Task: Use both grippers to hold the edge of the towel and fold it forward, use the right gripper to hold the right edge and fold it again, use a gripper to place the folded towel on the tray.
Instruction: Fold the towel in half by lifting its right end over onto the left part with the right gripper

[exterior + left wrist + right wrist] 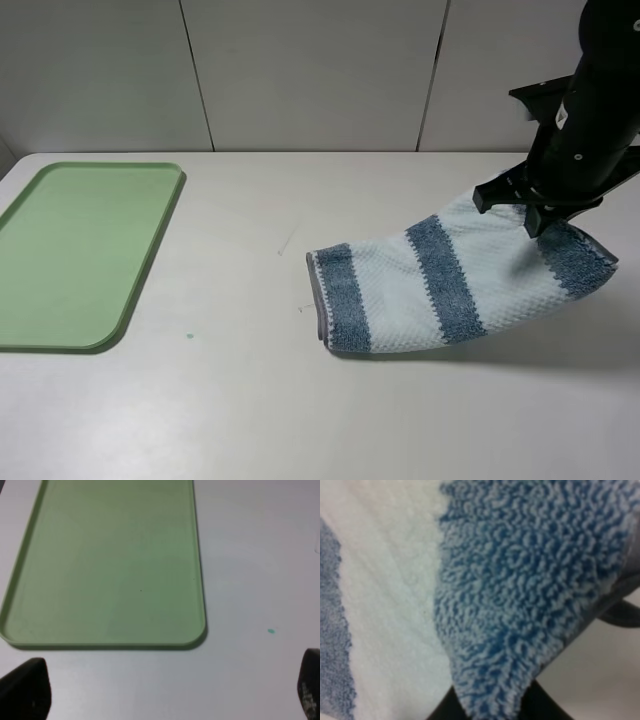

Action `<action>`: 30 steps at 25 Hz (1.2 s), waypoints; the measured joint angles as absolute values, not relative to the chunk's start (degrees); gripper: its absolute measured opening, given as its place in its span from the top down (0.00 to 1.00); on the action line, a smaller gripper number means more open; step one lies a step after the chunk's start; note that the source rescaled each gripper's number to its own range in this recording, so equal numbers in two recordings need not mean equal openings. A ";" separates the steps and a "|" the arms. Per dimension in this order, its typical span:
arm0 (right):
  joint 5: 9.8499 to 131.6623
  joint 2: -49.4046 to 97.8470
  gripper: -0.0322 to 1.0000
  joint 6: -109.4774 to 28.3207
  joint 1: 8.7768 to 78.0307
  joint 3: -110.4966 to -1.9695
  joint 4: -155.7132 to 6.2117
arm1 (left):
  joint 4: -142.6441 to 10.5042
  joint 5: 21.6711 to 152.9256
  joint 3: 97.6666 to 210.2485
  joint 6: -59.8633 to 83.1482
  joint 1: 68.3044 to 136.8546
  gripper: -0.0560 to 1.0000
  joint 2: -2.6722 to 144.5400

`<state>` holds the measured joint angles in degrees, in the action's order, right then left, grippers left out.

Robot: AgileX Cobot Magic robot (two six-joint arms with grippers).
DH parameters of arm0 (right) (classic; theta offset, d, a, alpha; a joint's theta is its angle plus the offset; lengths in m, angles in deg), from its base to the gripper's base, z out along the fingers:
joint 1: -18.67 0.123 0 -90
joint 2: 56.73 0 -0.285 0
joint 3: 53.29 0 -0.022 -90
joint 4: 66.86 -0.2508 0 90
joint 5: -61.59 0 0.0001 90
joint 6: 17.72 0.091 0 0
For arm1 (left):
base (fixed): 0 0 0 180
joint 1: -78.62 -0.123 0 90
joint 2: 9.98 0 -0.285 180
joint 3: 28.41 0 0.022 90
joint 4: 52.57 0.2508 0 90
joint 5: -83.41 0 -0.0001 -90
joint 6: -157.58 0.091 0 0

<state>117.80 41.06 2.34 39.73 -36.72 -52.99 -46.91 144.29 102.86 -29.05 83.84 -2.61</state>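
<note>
One right gripper (533, 208) clamps the towel (430, 285) at its edge (606, 258); left gripper (167, 695) gapes empty. Fast swinging could shake it loose.

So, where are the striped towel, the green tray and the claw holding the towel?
towel (392, 290), exterior high view, on a pale stripe.
tray (60, 240), exterior high view, on its bare floor.
right end effector (533, 218), exterior high view, between fingertips clamped on the towel.
</note>
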 joint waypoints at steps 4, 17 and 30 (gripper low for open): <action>120.49 39.40 0.89 1.23 39.46 -37.14 -52.78 | -46.91 144.29 102.86 -29.05 83.84 0.01 -2.61; 127.00 39.12 0.89 -2.11 39.46 -44.20 -53.29 | -46.91 144.29 102.86 -29.05 83.84 0.01 -2.61; 121.93 43.01 0.89 -2.73 39.52 -41.84 -55.92 | -46.91 144.29 102.86 -29.05 83.84 0.01 -2.61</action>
